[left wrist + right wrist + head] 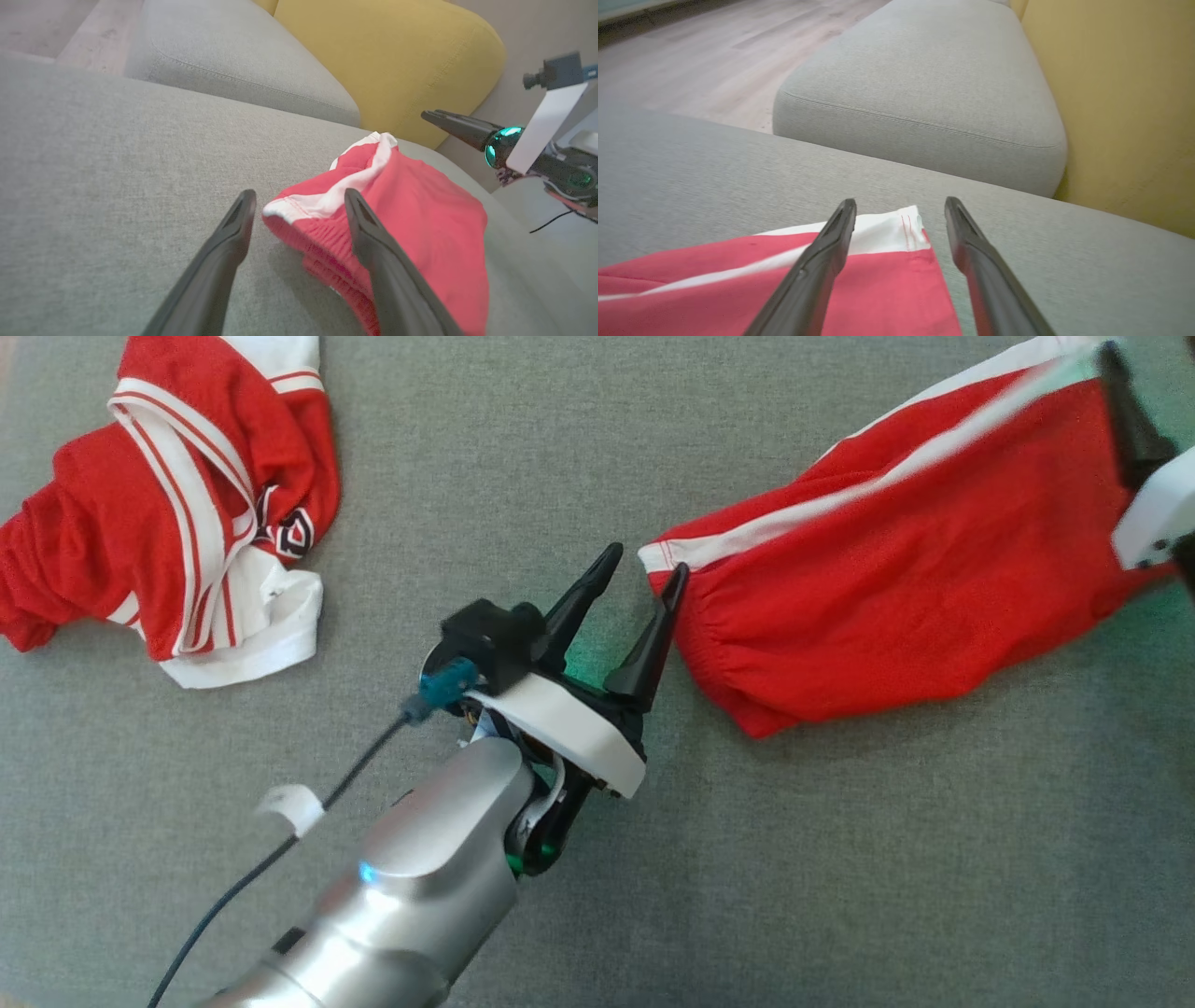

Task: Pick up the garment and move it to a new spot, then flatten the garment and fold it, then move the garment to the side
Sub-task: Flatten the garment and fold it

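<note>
Left gripper (pixel 644 563) beside near end of garment (pixel 896 569)
Fingers apart on both; long axis runs toward upper right, where right gripper (pixel 901 203) hovers.

The red garment with white side stripe (pixel 896 569) is thin matt cloth; the grey sofa cushion (pixel 560 448) under it is coarse matt woven fabric. The left gripper (pixel 646 562) has smooth, matt black plastic fingers (pixel 642 649) on a silver forearm (pixel 420 896) with a glossy metallic sheen. The yellow backrest cushion (pixel 387 60) is fine matt textile, and the pale plank floor (pixel 714 51) looks like wood.
</note>
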### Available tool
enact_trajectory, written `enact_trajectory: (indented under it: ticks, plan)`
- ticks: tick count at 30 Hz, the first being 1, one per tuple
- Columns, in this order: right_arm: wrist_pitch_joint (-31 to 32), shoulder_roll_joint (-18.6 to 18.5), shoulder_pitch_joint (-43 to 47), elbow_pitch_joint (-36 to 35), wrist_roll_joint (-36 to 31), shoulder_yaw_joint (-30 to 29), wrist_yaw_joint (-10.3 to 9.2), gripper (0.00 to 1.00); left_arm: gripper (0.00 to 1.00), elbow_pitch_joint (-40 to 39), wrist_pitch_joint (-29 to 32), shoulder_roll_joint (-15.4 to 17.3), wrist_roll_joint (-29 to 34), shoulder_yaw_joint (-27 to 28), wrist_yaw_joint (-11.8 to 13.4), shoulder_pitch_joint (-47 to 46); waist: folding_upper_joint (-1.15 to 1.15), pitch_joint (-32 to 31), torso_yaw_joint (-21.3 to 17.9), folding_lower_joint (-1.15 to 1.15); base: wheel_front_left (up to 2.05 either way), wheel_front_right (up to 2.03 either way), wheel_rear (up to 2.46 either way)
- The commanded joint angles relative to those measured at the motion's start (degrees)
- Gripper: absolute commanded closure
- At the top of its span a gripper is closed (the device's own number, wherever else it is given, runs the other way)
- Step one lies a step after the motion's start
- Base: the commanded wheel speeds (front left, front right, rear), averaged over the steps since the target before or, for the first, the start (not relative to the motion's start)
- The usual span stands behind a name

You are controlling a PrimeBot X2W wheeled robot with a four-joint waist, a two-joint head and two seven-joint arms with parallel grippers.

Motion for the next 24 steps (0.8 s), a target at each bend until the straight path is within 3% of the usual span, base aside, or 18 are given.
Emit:
enact_trajectory:
  ticks: [1,5,8,11,17,23,24]
  plan:
    - [-1.6,-0.4,-0.1,-1.4,3.3,2.0,0.43,0.00,0.00,-0.5,-1.6,0.2,2.5,0.3,1.3,-2.2,0.00,-0.3,0.0,-0.01,0.00,0.00,0.00]
    - [-1.6,-3.0,1.8,-1.7,11.1,4.6,0.43,0.00,0.00,-2.4,-2.9,0.2,9.5,1.8,6.3,-1.1,0.00,-1.0,0.3,-0.01,0.00,0.00,0.00]
    - [-0.4,-6.3,3.5,-1.0,15.0,4.5,0.43,0.00,0.00,-9.7,-2.9,0.3,18.3,6.1,10.7,2.8,0.00,-0.8,1.1,-0.01,0.00,0.00,0.00]
    - [1.6,-8.6,5.0,0.6,19.5,3.7,0.43,0.00,0.00,-16.9,-2.9,0.4,25.6,9.9,13.4,8.4,0.00,-0.4,2.6,-0.01,0.00,0.00,0.00]
    - [6.5,-12.6,7.8,3.0,26.1,3.2,0.43,0.00,0.00,-27.2,-2.9,0.3,33.8,15.0,14.8,17.3,0.00,0.1,6.1,-0.01,0.00,0.00,0.00]
    - [11.0,-13.5,9.4,6.9,27.8,3.2,0.43,0.00,0.00,-30.3,-2.9,0.2,36.0,17.3,14.3,20.7,0.00,-0.3,7.6,-0.01,0.00,0.00,0.00]
    - [11.9,-13.2,9.6,7.0,28.2,3.5,0.43,0.15,0.00,-30.6,-2.9,0.2,36.3,17.6,14.2,20.9,0.00,-0.5,7.6,-0.01,0.00,0.00,0.00]
